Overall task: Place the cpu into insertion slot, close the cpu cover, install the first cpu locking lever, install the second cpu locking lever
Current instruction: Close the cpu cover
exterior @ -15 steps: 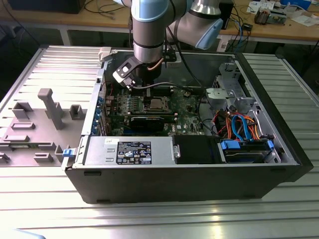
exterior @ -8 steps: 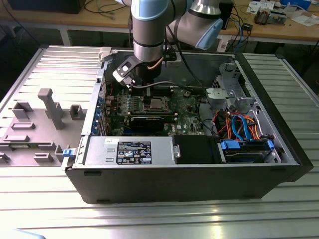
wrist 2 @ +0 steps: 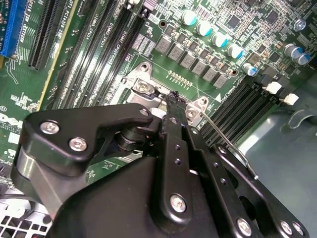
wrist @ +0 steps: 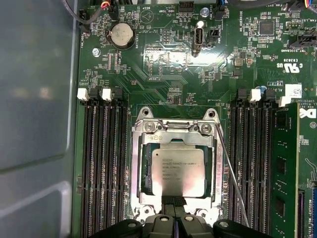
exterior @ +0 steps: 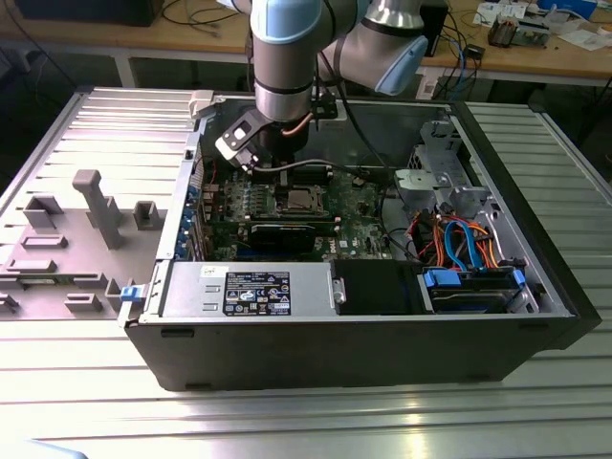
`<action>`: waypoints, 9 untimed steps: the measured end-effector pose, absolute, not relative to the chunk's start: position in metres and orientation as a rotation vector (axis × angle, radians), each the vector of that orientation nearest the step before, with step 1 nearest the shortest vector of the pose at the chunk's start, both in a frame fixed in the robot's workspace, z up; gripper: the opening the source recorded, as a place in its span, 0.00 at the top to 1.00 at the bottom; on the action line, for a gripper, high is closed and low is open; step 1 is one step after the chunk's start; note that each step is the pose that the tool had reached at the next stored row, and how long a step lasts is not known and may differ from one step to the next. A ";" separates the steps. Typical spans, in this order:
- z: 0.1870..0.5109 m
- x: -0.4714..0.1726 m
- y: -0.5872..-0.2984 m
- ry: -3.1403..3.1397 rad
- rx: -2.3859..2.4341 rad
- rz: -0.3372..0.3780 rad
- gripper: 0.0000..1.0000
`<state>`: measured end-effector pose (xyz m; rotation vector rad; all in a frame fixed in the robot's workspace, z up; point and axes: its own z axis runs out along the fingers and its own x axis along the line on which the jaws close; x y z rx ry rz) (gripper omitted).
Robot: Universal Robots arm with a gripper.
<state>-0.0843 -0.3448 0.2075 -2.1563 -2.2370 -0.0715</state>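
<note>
In the first wrist view the cpu (wrist: pixel 177 171), silver-grey with a thin green rim, lies flat in the insertion slot (wrist: pixel 134 188) and hides its pin field. The silver cpu cover (wrist: pixel 174 140) is down around it. My gripper (wrist: pixel 173 202) is shut, its black fingertips (wrist: pixel 168 201) together at the cover's edge. A thin wire locking lever (wrist: pixel 232 173) slants free along one side of the socket; it also shows as a wire (wrist 2: pixel 214 124) beside the fingertips (wrist 2: pixel 173 106). In the exterior view the gripper (exterior: pixel 284 184) hangs right at the socket (exterior: pixel 298 200) on the green board.
Long black memory slots (wrist: pixel 101 163) flank the socket on both sides, one holding a green memory module (wrist: pixel 285 168). A black expansion card (exterior: pixel 282 232) and the power-supply box (exterior: pixel 249 289) sit in front of the socket. Drive cage and cables (exterior: pixel 459 239) fill the exterior view's right.
</note>
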 end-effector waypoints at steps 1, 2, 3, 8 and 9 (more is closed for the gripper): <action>0.208 -0.084 -0.345 -2.237 -2.156 -0.072 0.89; 0.209 -0.084 -0.345 -2.237 -2.156 -0.071 0.89; 0.210 -0.084 -0.345 -2.237 -2.156 -0.071 0.89; 0.214 -0.083 -0.345 -2.237 -2.156 -0.071 0.89; 0.214 -0.083 -0.345 -2.237 -2.156 -0.071 0.89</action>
